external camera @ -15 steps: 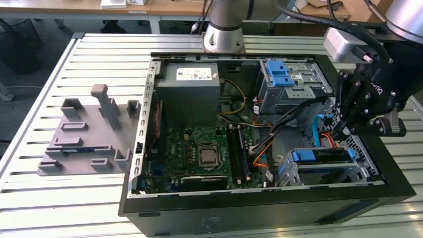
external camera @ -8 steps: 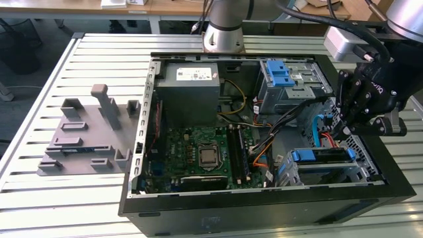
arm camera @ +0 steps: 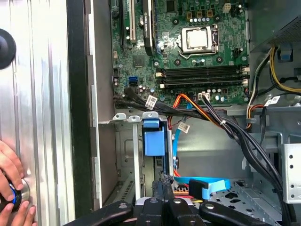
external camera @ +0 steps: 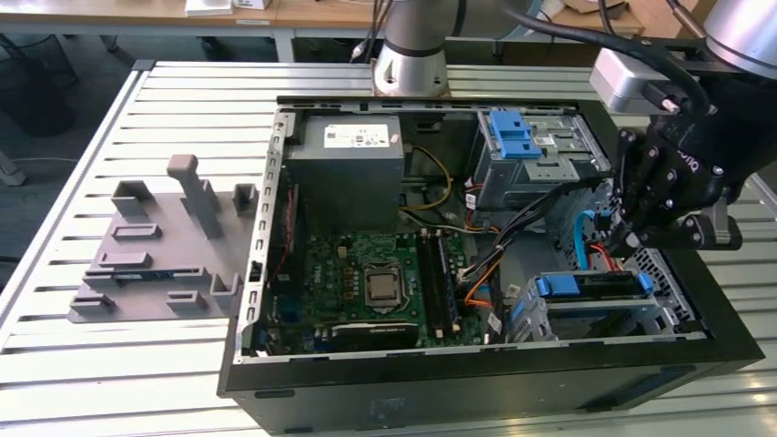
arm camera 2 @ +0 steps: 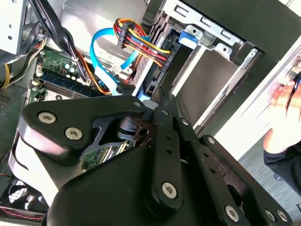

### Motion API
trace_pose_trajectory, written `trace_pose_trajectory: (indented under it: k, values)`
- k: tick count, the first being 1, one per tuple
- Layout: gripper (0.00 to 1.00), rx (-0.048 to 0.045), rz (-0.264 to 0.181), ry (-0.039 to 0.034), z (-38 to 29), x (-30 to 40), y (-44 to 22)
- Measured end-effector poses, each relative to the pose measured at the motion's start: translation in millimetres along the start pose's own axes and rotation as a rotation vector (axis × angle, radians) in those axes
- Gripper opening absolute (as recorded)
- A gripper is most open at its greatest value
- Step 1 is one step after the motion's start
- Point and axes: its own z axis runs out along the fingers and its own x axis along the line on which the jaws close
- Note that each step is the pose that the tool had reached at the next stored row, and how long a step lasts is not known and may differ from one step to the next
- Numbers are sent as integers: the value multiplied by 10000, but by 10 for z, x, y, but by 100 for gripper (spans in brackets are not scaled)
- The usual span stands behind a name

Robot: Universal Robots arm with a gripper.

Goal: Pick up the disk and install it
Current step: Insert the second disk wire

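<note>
The disk (external camera: 591, 286) lies in the drive cage at the near right corner of the open computer case (external camera: 401, 382), its blue bracket (arm camera: 154, 137) facing up. In the second wrist view the blue bracket (arm camera 2: 187, 36) shows inside the silver cage. My gripper (external camera: 620, 244) hangs just above and behind that cage, among the blue and orange cables. In both wrist views its two black fingers (arm camera: 163, 188) are pressed together, and the gripper (arm camera 2: 160, 96) holds nothing that I can see. The tips of the gripper (arm camera: 163, 181) point at the cage, close to the blue bracket.
A grey power-supply box (external camera: 353, 155) and a second cage with a blue latch (external camera: 515, 135) fill the back of the case, with the motherboard (external camera: 377, 282) in the middle. A grey fixture (external camera: 164, 246) stands at the exterior view's left. A person's hand (arm camera: 10, 188) rests outside the case.
</note>
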Motion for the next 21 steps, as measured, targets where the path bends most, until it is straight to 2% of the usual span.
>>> trace_pose_trajectory:
  k: [5, 11, 18, 21]
  values:
    - [11, 5, 1, 1, -16, 5, 51]
    - [11, 6, 0, -2, -110, 12, 54]
    - [11, 5, 0, -1, -113, 12, 58]
    - [11, 7, 1, 0, -112, 15, 102]
